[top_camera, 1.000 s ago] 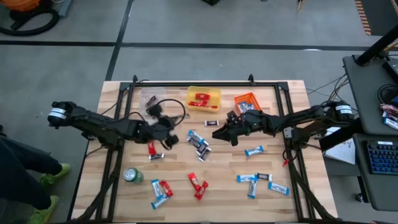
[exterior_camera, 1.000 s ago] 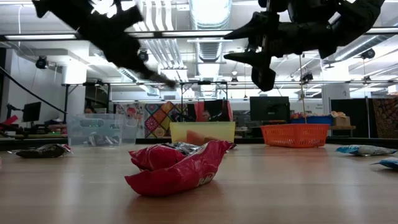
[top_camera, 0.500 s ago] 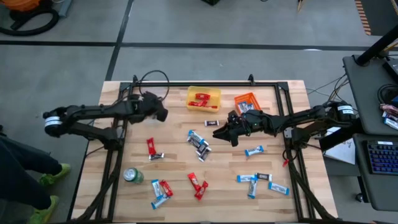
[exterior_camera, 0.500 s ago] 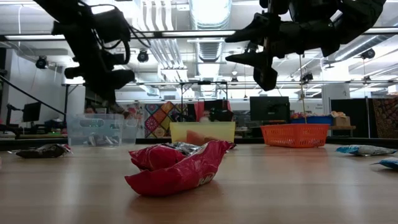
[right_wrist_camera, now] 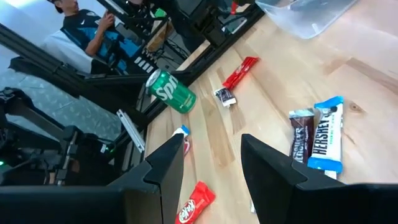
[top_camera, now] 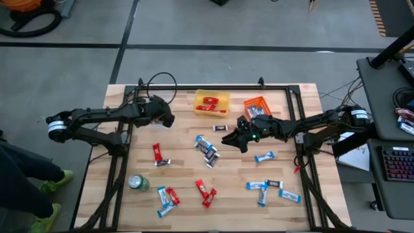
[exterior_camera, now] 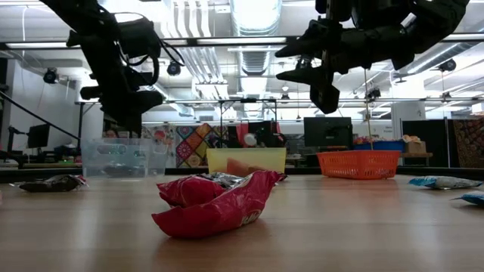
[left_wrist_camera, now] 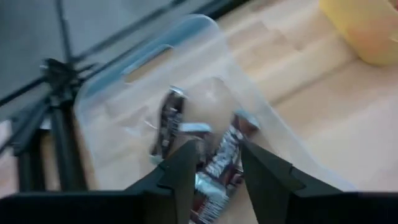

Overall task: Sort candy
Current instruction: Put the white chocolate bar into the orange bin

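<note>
high view: the left gripper [top_camera: 163, 116] hangs over a clear bin [top_camera: 154, 103] at the table's [top_camera: 284, 213] far left, its fingers not readable from here. the right gripper [top_camera: 228, 138] hovers mid-table near a cluster of blue and brown candy [top_camera: 206, 147]. a yellow bin [top_camera: 212, 102] holds red candy, and an orange bin [top_camera: 256, 106] sits just right of it. more candy lies scattered: a red bar [top_camera: 156, 152] on the left, a blue bar [top_camera: 264, 156] on the right, mixed ones along the near edge. a green can [top_camera: 138, 183] lies near left.

low view: both arms hang above the table. a red wrapper [exterior_camera: 215, 204] fills the foreground; the clear bin [exterior_camera: 123, 157], yellow bin [exterior_camera: 246, 160] and orange bin [exterior_camera: 359, 163] stand in a row behind it.

left wrist view: the fingers [left_wrist_camera: 186, 171] stand apart with nothing clamped, right above the clear bin [left_wrist_camera: 112, 93], where brown and silver candy [left_wrist_camera: 221, 158] lies.

right wrist view: the fingers [right_wrist_camera: 165, 165] are spread and empty above the table. a blue bar [right_wrist_camera: 326, 134] lies touching a brown one [right_wrist_camera: 300, 138]; the green can [right_wrist_camera: 171, 90] and a red bar [right_wrist_camera: 240, 71] lie farther off. a person [right_wrist_camera: 93, 34] sits beyond the table.
</note>
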Controlling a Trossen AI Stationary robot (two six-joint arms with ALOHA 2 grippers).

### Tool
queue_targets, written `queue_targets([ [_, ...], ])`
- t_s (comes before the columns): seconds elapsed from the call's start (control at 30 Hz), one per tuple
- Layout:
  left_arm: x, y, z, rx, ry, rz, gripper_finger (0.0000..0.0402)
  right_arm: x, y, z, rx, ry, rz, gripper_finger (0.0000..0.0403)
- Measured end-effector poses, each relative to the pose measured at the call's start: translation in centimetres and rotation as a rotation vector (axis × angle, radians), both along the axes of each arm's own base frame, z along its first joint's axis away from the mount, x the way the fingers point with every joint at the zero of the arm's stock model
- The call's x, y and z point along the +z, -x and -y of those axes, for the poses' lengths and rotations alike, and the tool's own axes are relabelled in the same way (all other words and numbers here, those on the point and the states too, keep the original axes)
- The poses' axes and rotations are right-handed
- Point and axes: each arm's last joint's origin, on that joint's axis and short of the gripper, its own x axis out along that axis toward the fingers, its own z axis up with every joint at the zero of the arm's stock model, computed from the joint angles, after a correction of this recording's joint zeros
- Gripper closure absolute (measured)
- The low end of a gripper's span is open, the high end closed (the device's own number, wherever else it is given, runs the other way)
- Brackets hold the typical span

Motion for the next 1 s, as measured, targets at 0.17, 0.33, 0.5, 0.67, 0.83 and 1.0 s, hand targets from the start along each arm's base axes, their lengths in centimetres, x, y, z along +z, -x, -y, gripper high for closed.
queue_targets([
  [0.17, 0.1, -0.6, 0.8, -0.105, 0.087, 0.051, 0.0272, -0.2, 0.1, -0.4, 0.062, -0.018, -0.023, 0.0257],
  [0.33, 1.4, -2.3, 2.8, -0.235, 0.077, 0.129, 0.0272, -1.3, 0.4, -0.3, 0.034, -0.074, -0.254, 0.0257],
  [0.5, 2.7, -4.2, 5.5, -0.444, -0.006, 0.234, 0.0271, -1.8, 1.5, -0.7, -0.066, 0.010, -0.682, 0.0257],
  [0.67, 3.6, -5.3, 7.8, -0.609, -0.074, 0.304, 0.0271, -0.5, 3.1, -1.7, 0.123, 0.290, -0.935, 0.0257],
  [0.83, 4.1, -5.7, 8.9, -0.676, -0.106, 0.356, 0.0271, -0.8, 5.2, -3.2, 0.415, 0.509, -1.103, 0.0257],
  [1.0, 4.1, -5.8, 9.1, -0.683, -0.106, 0.357, 0.0271, -1.6, 5.9, -3.9, 0.431, 0.550, -1.142, 0.0257],
])
